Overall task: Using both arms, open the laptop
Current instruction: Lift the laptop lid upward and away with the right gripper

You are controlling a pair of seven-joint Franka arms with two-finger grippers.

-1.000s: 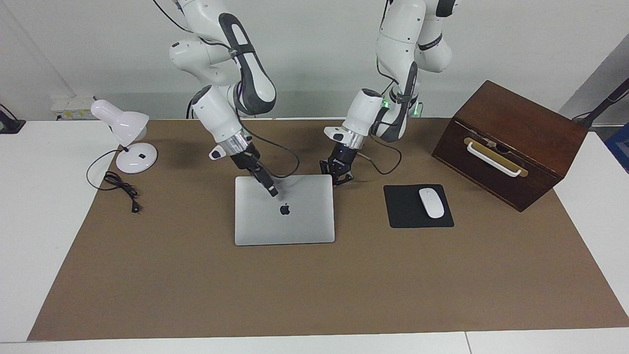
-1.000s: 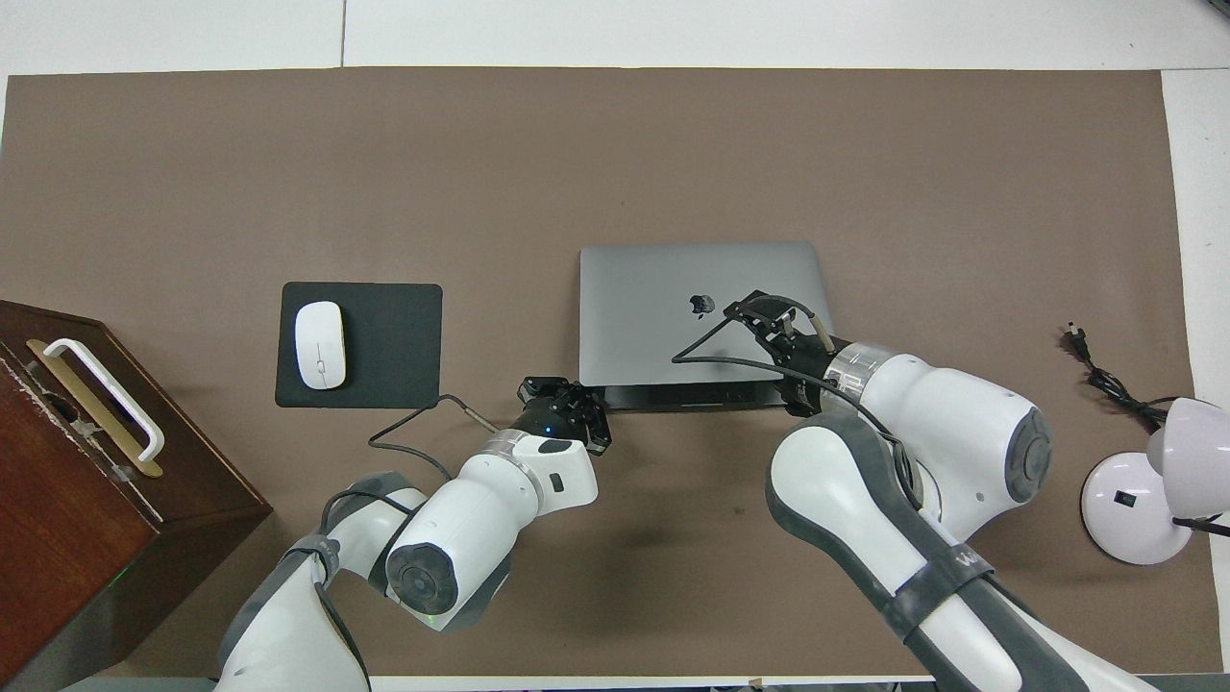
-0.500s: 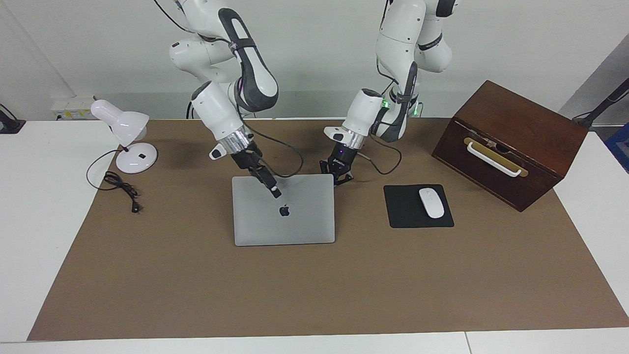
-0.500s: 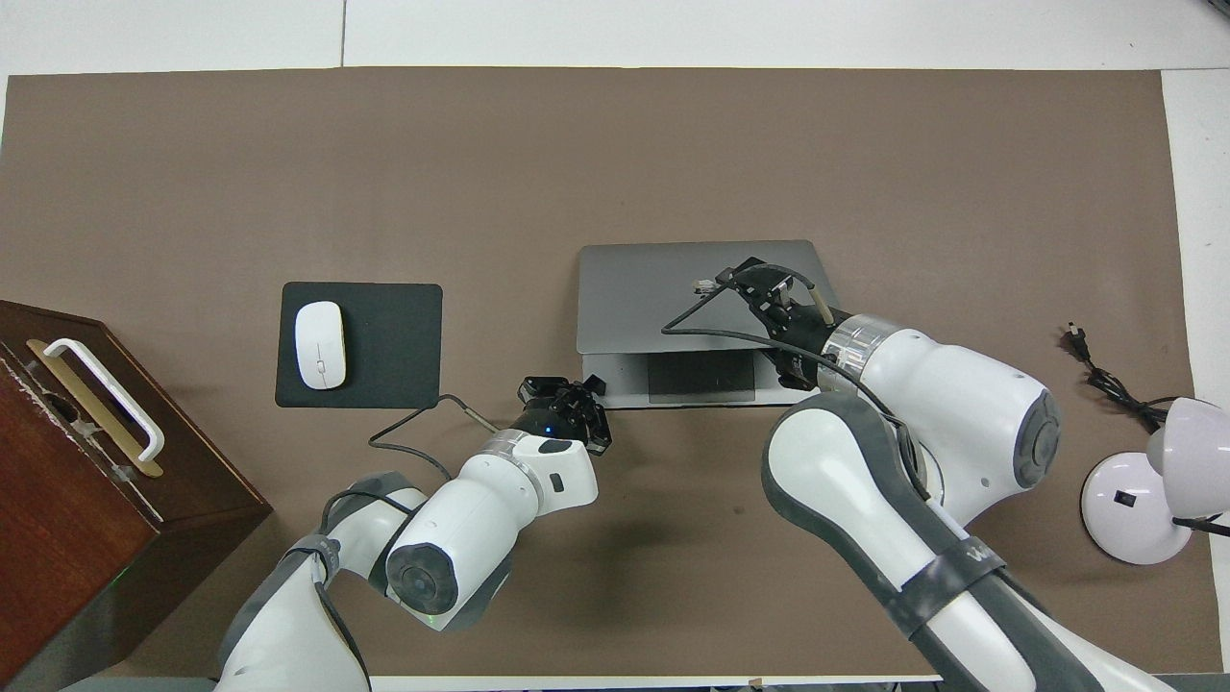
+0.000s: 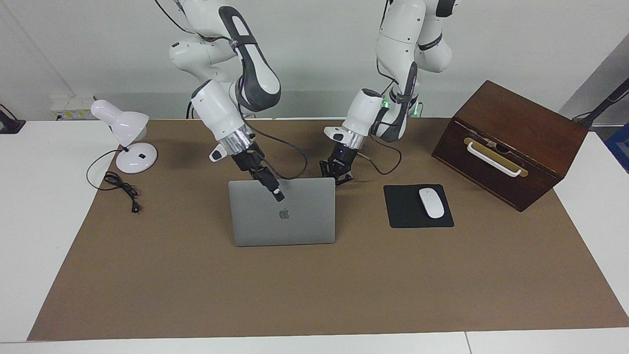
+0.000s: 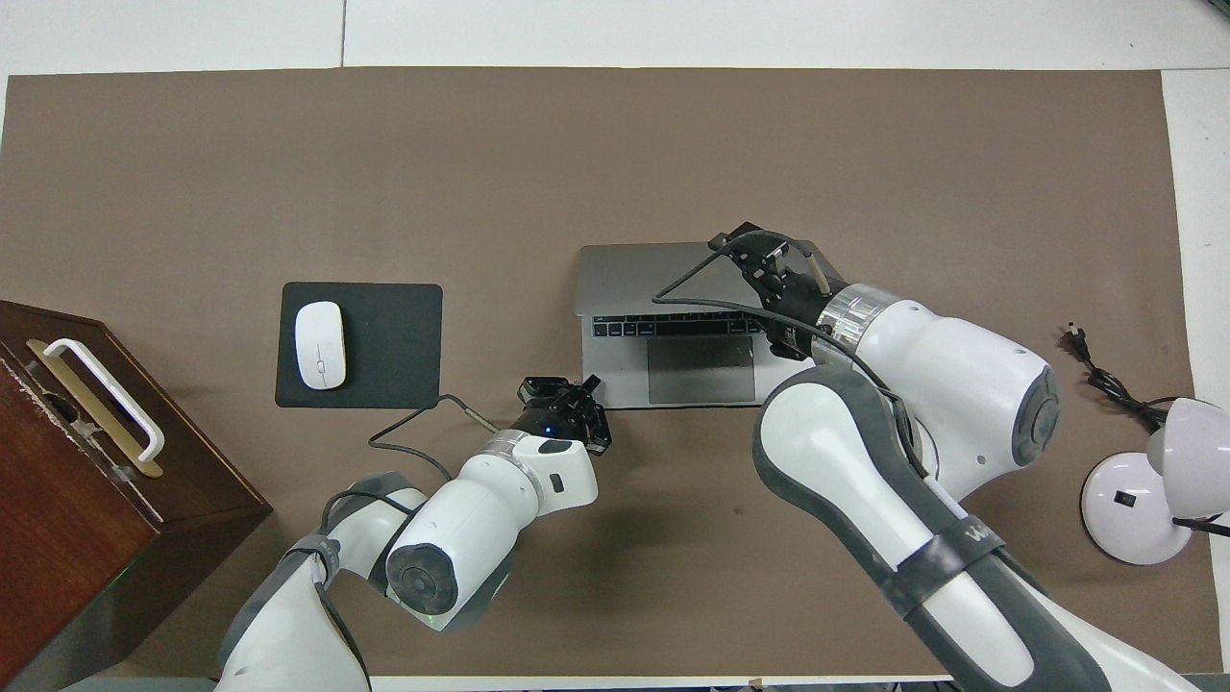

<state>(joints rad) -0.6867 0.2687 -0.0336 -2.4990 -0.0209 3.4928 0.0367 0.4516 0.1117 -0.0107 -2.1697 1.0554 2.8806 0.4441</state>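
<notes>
Laptop (image 5: 282, 216), thin, silver-grey and bearing an apple logo, is sitting mid-desk on the brown mat (image 5: 314, 295), partly raised; from overhead we are seeing its keyboard and trackpad. We are reaching our right pincer (image 5: 276, 193) over the lid's raised edge, though we cannot tell for certain whether it is gripping it. Our left pincer (image 5: 337, 175) is resting low at the base's corner toward the left arm's end, its fingers slightly spread. Beside the laptop, toward that end, we are seeing a white mouse (image 5: 431, 202) lying on a black mouse pad (image 5: 405, 214).
</notes>
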